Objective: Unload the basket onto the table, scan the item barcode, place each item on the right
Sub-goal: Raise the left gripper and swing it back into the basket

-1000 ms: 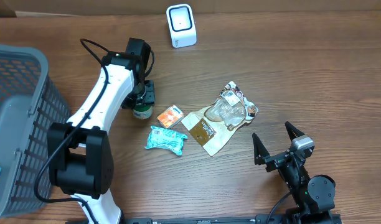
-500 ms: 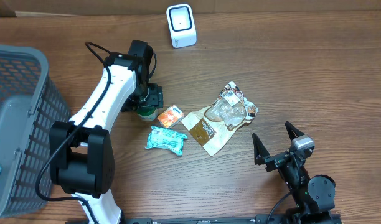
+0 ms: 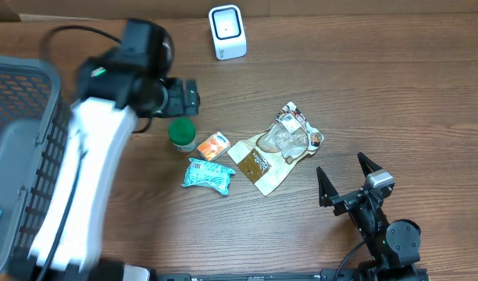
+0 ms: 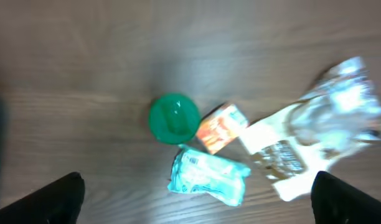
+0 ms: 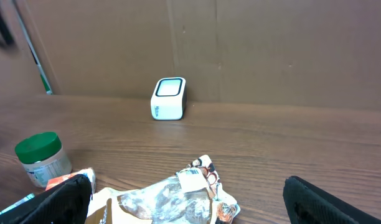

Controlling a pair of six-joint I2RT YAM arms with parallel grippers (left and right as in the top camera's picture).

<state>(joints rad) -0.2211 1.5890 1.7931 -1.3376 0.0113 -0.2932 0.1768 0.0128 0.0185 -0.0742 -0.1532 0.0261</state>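
- The left tool [image 3: 194,97] hangs over the table [image 3: 379,94] with its fingers spread wide and nothing between them. It is blurred in the overhead view, so I'd guess the arm is moving.
- The jar [image 3: 182,134], with its green lid, stands upright just beneath that tool, clear of both fingers. To my eye it is simply sitting there unheld, not being carried to be read.
- The scanner [image 3: 226,32] stands well beyond the left tool, by the far edge, its face turned up. I take it an item has to be held over that face, and none is near it yet.
- Beside the jar, on the side towards the right tool [image 3: 342,168], lie an orange packet [image 3: 213,145], a teal packet [image 3: 208,175] and a clear snack bag [image 3: 274,152]. They lie loose and close together, probably waiting their turn.
- The right tool is also spread wide and empty, low near the front edge, well apart from the pile. It looks parked.
- The basket [image 3: 24,101] sits on the outer side of the left tool, likely for finished items.
- Count: one jar, three packets (one in the basket), one bag, one scanner, one basket, two tools.
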